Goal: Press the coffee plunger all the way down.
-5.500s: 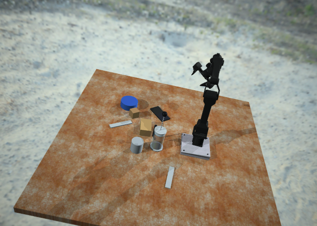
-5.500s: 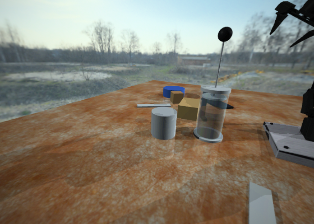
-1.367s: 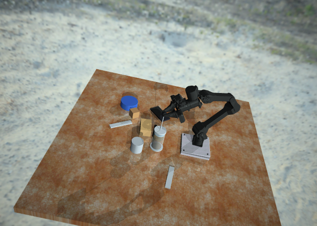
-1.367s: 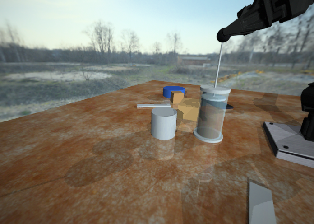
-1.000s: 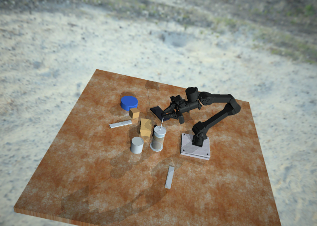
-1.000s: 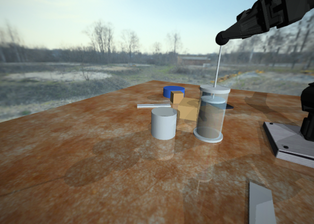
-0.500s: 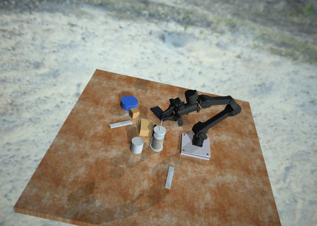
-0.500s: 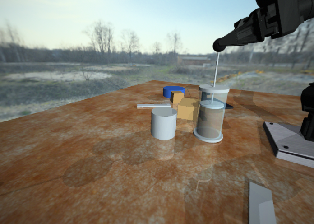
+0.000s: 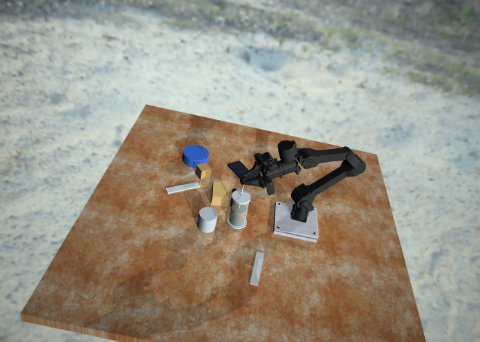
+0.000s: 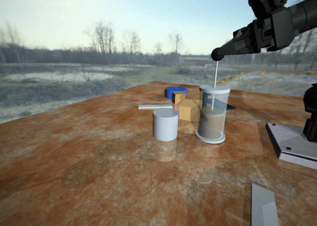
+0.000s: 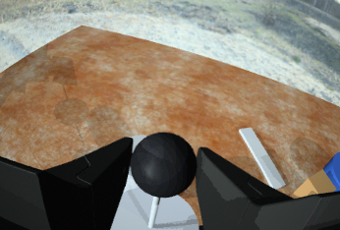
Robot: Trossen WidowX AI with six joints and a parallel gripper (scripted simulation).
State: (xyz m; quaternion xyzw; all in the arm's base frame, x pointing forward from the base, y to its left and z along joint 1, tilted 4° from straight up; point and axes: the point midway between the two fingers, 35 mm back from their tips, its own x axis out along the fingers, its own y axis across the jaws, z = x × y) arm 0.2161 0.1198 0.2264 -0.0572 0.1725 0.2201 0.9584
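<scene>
The coffee press [image 9: 238, 214] [image 10: 212, 123] stands upright on the table, a clear cylinder with a grey lid and base. Its black ball knob [image 10: 217, 54] [image 11: 163, 164] tops a thin white rod [image 10: 216, 74] [image 11: 154, 212] that rises well above the lid. The plunger disc [image 10: 212, 111] sits about halfway down inside the cylinder. My gripper [image 9: 243, 180] [image 11: 164, 151] is shut on the knob, with one fingertip on each side of it in the wrist view. The fingers come in slanting down from the arm's side.
A grey-white cylinder [image 9: 207, 220] [image 10: 165, 125] stands beside the press. Tan blocks [image 9: 220, 193] [image 9: 203, 171], a blue disc [image 9: 195, 155] and a white bar [image 9: 183, 187] lie farther back. A dark flat plate [image 9: 238, 169] lies behind the press. Another light bar [image 9: 256, 268] lies in front.
</scene>
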